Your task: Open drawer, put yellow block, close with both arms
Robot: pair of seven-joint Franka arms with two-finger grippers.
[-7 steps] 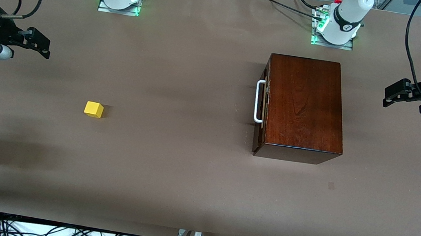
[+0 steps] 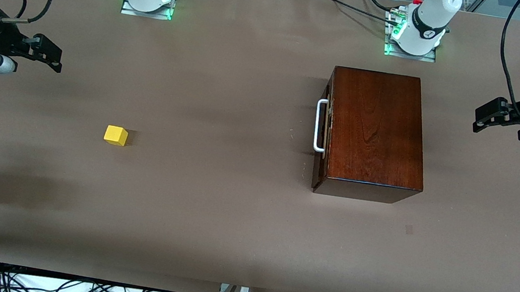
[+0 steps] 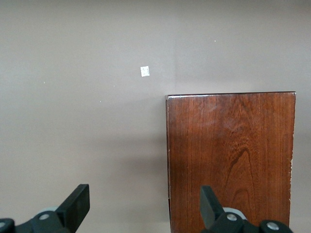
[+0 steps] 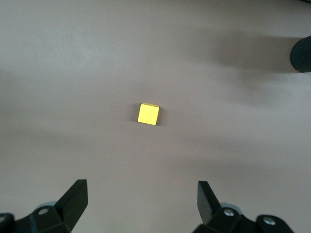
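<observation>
Nothing moved | left tool [image 3: 141,213] spread, empty | right tool [image 4: 141,208] spread, empty

I can read no words, brands, numbers or signs anywhere here. The wooden box [image 2: 374,131] carries no label, and the yellow block [image 2: 116,135] has plain faces. A small white sticker [image 3: 144,71] lies on the surface [image 2: 211,200], but I can make out nothing written on it.

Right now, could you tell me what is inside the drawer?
That cannot be seen: the drawer is shut in its wooden box, hiding its inside. The yellow block lies on the table, toward the right arm's end.
</observation>
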